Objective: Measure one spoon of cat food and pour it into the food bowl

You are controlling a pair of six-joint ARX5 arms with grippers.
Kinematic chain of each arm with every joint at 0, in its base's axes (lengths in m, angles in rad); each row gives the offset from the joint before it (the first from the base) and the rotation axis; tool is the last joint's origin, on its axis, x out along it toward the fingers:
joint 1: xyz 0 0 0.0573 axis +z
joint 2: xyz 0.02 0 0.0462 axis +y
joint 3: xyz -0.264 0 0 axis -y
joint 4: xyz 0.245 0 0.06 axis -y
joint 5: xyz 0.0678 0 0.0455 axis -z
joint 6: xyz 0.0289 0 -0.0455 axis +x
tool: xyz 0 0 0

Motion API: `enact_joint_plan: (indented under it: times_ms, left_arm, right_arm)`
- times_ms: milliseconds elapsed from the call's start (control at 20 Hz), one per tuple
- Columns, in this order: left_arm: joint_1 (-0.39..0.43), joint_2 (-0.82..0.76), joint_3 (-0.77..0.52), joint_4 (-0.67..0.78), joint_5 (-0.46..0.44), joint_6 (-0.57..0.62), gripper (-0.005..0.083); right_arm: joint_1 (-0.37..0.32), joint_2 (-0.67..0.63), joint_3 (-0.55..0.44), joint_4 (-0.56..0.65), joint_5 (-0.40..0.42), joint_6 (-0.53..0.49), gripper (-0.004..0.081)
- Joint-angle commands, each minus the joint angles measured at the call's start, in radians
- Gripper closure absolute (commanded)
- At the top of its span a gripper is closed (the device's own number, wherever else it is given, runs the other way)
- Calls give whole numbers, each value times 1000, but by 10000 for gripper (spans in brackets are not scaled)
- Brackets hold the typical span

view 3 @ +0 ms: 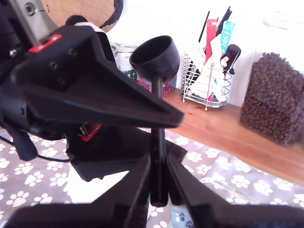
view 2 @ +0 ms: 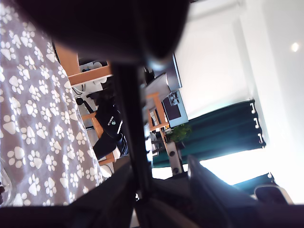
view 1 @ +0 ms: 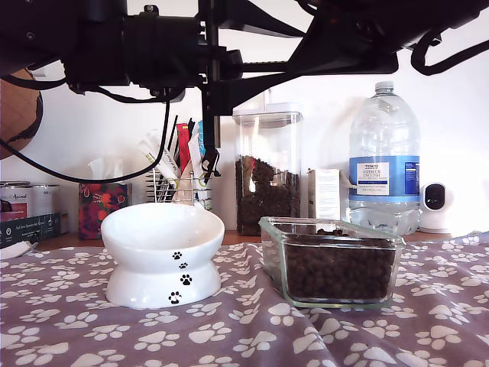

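The black spoon [view 3: 154,59] is in the air, its handle [view 3: 159,142] running back into my second gripper [view 3: 159,185], which is shut on it. The round cup shows a dark inside with no pellets visible. My first gripper [view 2: 161,166] reaches across the same handle [view 2: 128,118]; the handle lies against one finger and a gap shows on the other side. The white food bowl [view 1: 160,237] with paw prints stands on the cloth at the exterior view's left. Cat food [view 1: 336,267] fills a clear glass dish [view 1: 271,252] beside it. Both arms [view 1: 229,46] hang dark across the top of the exterior view.
A tall clear canister [view 1: 267,195] of kibble, a large water bottle [view 1: 384,153], a wire rack [view 3: 204,85] of sticks and tubes, a tissue box [view 1: 103,202] and tins [view 1: 27,206] line the back. A paw-print cloth [view 1: 244,336] covers the table.
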Motion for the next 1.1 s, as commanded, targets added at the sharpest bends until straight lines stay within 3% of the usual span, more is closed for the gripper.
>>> enact_joint_plan:
  times_ms: [0, 250, 500, 600, 700, 750, 900, 1050]
  left_arm:
    - [-9, -4, -6, 3, 42, 41, 482]
    - [8, -4, -6, -14, 82, 114, 482]
    - [40, -4, -6, -134, 138, 222, 488]
    - [63, -4, -6, -163, 203, 256, 564]
    - [83, -5, -6, -167, 281, 304, 762]
    - [93, -10, -6, -169, 299, 313, 794]
    - [115, -48, -6, -241, 292, 391, 793]
    - [132, -119, -6, -433, 248, 557, 793]
  right_arm:
    - [-21, 17, -20, -19, 44, 6, 783]
    - [-42, 17, -16, -37, 65, 26, 783]
    - [-79, 16, -5, -74, 72, 27, 783]
    - [-97, 16, 21, -161, 70, 23, 783]
    - [-115, 16, 50, -250, 61, 22, 783]
    - [-121, 16, 68, -297, 52, 22, 783]
    - [-130, 16, 132, -441, -14, -8, 783]
    - [-130, 16, 209, -620, -53, -54, 783]
